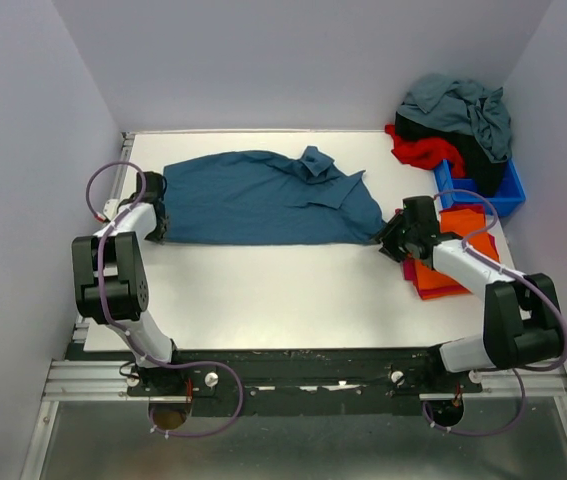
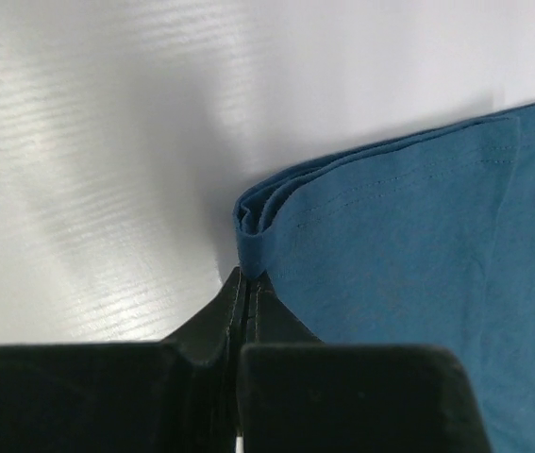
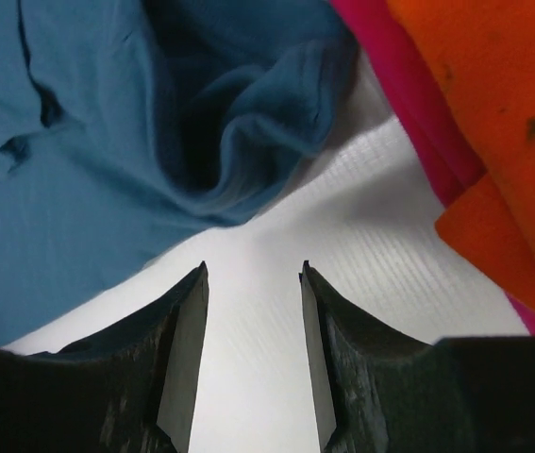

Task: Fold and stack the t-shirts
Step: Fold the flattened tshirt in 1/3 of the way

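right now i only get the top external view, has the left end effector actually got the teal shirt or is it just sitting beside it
Observer: The left wrist view shows the left end effector shut, its tips pinching the layered hem corner of the teal shirt.
Operator: ok and the right one, is it on the cloth
Observer: No. In the right wrist view the right end effector is open over bare table, with the shirt's rumpled edge just beyond its tips, untouched.
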Controlling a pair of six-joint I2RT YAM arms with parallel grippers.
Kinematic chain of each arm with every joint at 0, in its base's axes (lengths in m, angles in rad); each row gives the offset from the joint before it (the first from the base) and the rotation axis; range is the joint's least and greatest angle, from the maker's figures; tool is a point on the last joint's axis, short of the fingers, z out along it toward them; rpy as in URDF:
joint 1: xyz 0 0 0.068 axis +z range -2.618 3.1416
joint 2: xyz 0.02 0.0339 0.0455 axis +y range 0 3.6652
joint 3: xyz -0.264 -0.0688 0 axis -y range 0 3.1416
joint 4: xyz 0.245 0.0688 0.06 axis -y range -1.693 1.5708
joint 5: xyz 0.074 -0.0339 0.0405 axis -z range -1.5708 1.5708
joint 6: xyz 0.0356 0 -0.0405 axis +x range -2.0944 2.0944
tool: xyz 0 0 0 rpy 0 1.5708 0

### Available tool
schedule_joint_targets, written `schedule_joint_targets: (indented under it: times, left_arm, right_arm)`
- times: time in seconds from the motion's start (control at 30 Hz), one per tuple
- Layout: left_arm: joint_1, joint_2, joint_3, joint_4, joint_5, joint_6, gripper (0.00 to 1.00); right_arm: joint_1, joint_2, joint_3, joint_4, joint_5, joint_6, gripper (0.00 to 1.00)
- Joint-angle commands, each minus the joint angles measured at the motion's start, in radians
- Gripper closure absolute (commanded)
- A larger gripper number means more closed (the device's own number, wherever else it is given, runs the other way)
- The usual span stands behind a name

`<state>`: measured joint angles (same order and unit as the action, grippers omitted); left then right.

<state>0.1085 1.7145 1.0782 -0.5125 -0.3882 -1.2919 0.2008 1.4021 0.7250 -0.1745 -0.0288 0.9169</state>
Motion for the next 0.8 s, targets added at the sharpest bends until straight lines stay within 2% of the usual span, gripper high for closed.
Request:
schedule_joint_targets:
  times: [0.0,0.27,0.4,0.67,0.77]
  left_arm:
    - [0.056,-0.021,-0.017,-0.011,-0.029,0.017,1.00]
    - [0.091,-0.036,-0.043,0.019,-0.026,0.046,1.00]
    - [0.103,-0.033,-0.040,0.016,-0.023,0.048,1.00]
    - [0.138,-0.046,-0.043,0.019,-0.020,0.052,1.00]
    - [0.140,-0.047,-0.052,0.028,-0.011,0.055,1.00]
  right_arm:
    - [-0.001,0.054,0.034,-0.008,0.095,0.003,0.48]
    - [-0.001,0.201,0.142,-0.008,0.096,0.008,0.44]
    - [-0.001,0.274,0.221,-0.084,0.153,0.039,0.45]
    - [-0.009,0.301,0.255,-0.158,0.299,0.083,0.49]
    - [-0.014,0.272,0.240,-0.146,0.291,0.067,0.51]
